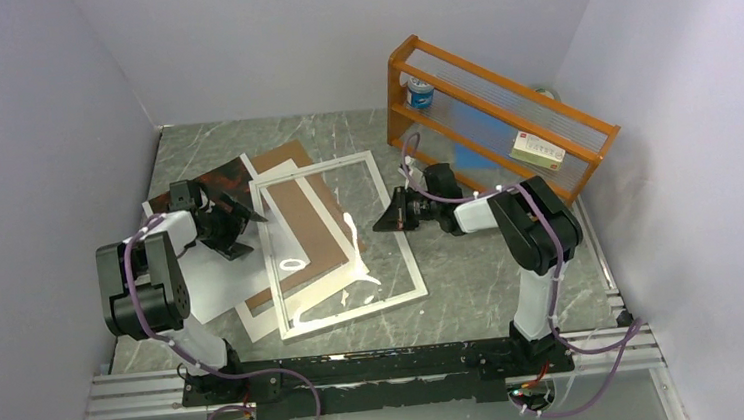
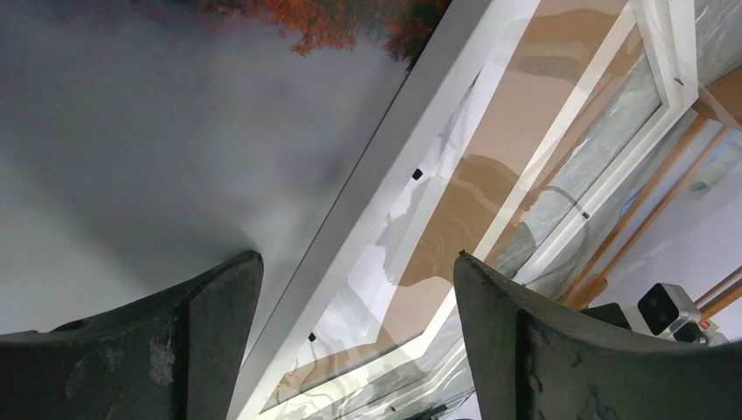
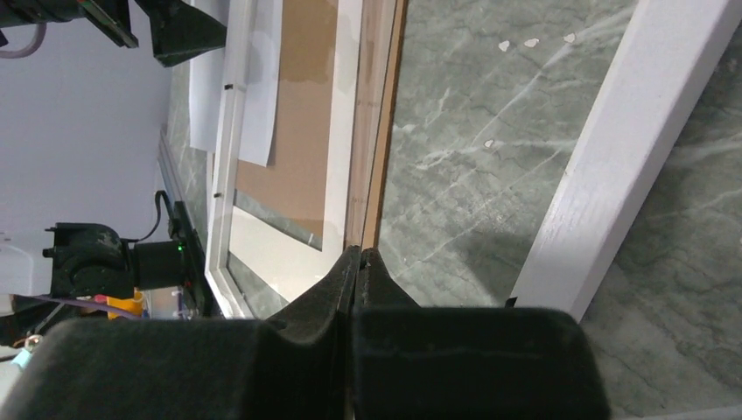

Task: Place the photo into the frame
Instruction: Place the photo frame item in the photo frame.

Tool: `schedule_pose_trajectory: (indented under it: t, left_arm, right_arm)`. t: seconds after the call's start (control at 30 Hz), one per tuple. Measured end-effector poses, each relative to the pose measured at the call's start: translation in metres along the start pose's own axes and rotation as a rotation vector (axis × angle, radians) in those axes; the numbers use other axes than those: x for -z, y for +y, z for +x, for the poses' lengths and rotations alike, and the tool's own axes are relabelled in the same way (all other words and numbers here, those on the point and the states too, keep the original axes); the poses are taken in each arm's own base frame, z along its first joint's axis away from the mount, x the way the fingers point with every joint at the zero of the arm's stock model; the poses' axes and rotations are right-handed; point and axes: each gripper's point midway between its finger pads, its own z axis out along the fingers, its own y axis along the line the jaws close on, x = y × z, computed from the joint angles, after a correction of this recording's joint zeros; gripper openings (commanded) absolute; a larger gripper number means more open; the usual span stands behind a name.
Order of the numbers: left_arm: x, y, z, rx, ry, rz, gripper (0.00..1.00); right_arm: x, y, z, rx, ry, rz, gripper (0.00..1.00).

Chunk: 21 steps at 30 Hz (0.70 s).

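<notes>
The photo (image 1: pixel 215 275) lies flat at the left, red foliage end far, pale end near. In the left wrist view its pale part (image 2: pixel 131 157) fills the left. The white frame (image 1: pixel 397 230) lies in the middle, over a brown backing board (image 1: pixel 301 226); its left border (image 2: pixel 411 149) runs beside the photo. My left gripper (image 1: pixel 245 216) is open and empty over the photo's right edge, its fingertips (image 2: pixel 229 289) spread wide. My right gripper (image 1: pixel 386 216) reaches over the frame's right border (image 3: pixel 612 157) and is shut with nothing seen between its fingers.
An orange wooden rack (image 1: pixel 501 110) stands at the back right, holding a blue-white can (image 1: pixel 420 93) and a white box (image 1: pixel 540 149). A white mat (image 1: pixel 262 324) sticks out under the frame's near left corner. Walls close in on both sides. A metal rail (image 1: pixel 141 389) runs along the near edge.
</notes>
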Motion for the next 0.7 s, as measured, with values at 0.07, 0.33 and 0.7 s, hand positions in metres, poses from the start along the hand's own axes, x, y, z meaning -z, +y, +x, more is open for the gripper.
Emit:
schedule_pose_trajectory:
  t: [0.07,0.33,0.7]
  left_arm:
    - [-0.001,-0.001,0.0,-0.001,0.005,0.006,0.85]
    - [-0.003,-0.004,0.001,-0.002,0.024,0.023,0.83]
    - [-0.004,-0.007,0.002,-0.005,0.031,0.039,0.89]
  right_arm:
    - [-0.001,0.001,0.0,-0.001,0.009,-0.01,0.0]
    - [-0.004,0.008,-0.011,0.026,0.007,-0.038,0.0]
    - [-0.005,0.01,-0.007,0.016,0.031,-0.049,0.0]
